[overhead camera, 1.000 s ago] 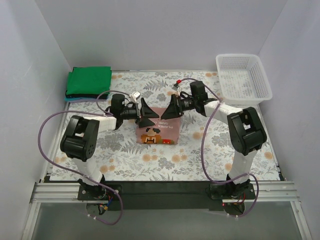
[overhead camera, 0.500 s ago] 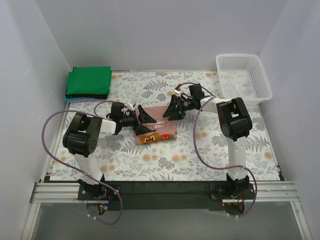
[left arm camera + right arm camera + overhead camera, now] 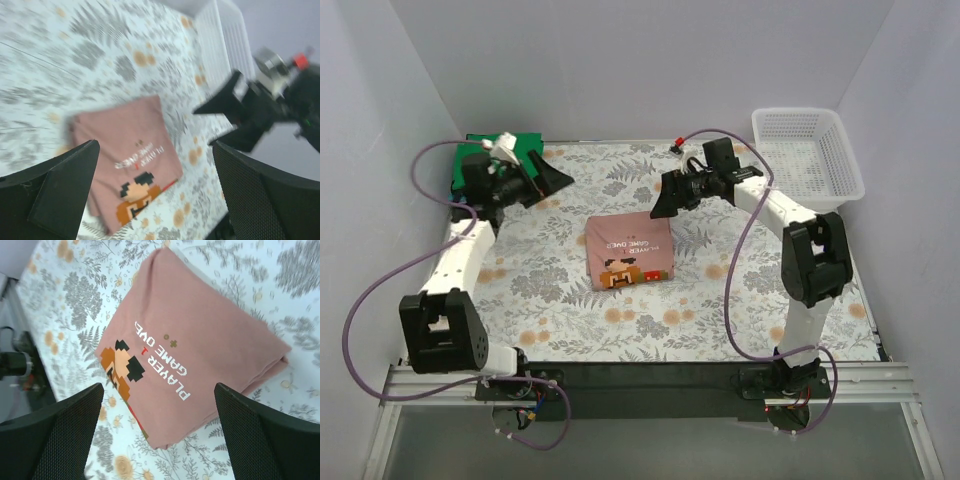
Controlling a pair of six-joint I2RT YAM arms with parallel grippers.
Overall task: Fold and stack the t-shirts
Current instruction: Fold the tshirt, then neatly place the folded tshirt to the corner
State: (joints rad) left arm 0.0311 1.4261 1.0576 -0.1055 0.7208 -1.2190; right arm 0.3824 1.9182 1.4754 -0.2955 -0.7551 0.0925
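Note:
A dusty pink t-shirt [image 3: 628, 250] with a pixel-figure print lies folded into a flat rectangle in the middle of the floral cloth. It also shows in the left wrist view [image 3: 125, 155] and the right wrist view [image 3: 200, 355]. My left gripper [image 3: 552, 175] is open and empty, raised at the far left, away from the pink shirt. My right gripper [image 3: 662, 198] is open and empty, just behind the shirt's far right corner. A folded bright green t-shirt [image 3: 460, 170] lies at the far left corner, partly hidden by my left arm.
A white mesh basket [image 3: 807, 155] stands at the far right corner and shows blurred in the left wrist view [image 3: 220, 40]. The floral table cloth [image 3: 570, 320] covers the table. White walls close in on three sides.
Both grippers have left the pink shirt. The left arm swung back to the far left by the green shirt; the right arm drew back and to the right. The shirt now lies flat.

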